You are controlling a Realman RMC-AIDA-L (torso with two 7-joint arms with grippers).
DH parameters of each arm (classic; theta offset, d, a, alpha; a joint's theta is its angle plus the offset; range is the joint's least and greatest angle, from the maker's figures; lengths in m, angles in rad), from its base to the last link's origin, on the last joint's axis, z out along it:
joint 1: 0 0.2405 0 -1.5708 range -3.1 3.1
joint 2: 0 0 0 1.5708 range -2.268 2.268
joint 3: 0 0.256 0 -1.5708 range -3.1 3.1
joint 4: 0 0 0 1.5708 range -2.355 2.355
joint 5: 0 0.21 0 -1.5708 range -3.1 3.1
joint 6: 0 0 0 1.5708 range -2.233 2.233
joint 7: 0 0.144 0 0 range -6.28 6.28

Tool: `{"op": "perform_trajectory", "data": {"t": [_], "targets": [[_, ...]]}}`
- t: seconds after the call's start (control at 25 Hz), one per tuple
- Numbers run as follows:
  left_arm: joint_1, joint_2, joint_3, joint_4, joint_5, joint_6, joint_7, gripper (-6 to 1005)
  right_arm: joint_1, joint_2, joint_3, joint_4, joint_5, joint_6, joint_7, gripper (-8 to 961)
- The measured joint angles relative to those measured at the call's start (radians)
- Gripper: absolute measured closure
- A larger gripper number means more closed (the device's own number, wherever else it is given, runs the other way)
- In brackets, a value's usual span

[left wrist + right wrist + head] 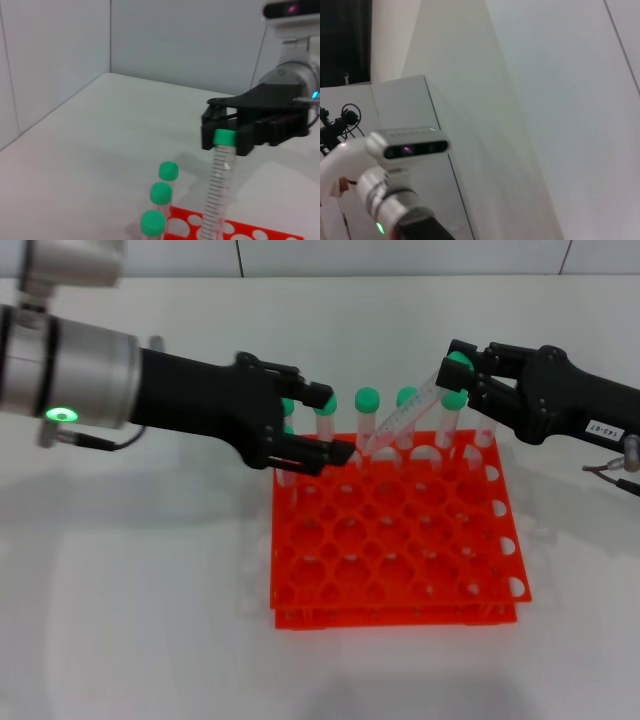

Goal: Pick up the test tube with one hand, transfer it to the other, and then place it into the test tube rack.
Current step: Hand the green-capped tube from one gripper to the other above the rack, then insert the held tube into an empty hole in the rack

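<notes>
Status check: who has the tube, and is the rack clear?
Right gripper shut on test tube at its cap, tube slanted over the test tube rack. Left gripper open, beside it. Capped tubes crowd the back row.

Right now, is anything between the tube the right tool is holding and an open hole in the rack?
Nothing visible blocks it. The right tool grips the test tube by its cap, tilted, its lower end already at the rack's back row, between standing tubes. The left tool is open beside it.

left arm: silver-white cylinder, green light, thin black cable, black gripper
right gripper: black, white printed label, grey cables behind
</notes>
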Motion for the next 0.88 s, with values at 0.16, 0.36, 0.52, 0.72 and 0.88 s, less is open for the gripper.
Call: {"op": "perform_trajectory", "data": {"t": [0.16,0.36,0.52,0.72,0.88], "targets": [[0.09,0.001,-0.007,0.233,-0.011,0.074,-0.149,274,-0.005,-0.002,0.0,-0.018,-0.004,0.0,0.011,704],[0.164,0.003,-0.007,0.456,-0.012,0.142,-0.32,275,-0.008,-0.006,0.0,-0.032,-0.009,0.0,0.027,704],[0.21,0.003,-0.027,0.588,-0.01,0.175,-0.453,275,-0.009,-0.011,0.0,-0.047,-0.016,0.0,0.036,704],[0.287,0.0,-0.111,0.677,-0.039,0.203,-0.533,275,-0.01,-0.017,0.001,-0.115,-0.075,0.001,0.085,704],[0.38,-0.001,-0.2,0.691,-0.092,0.206,-0.52,276,-0.006,-0.014,0.001,-0.199,-0.14,0.008,0.14,704]]}}
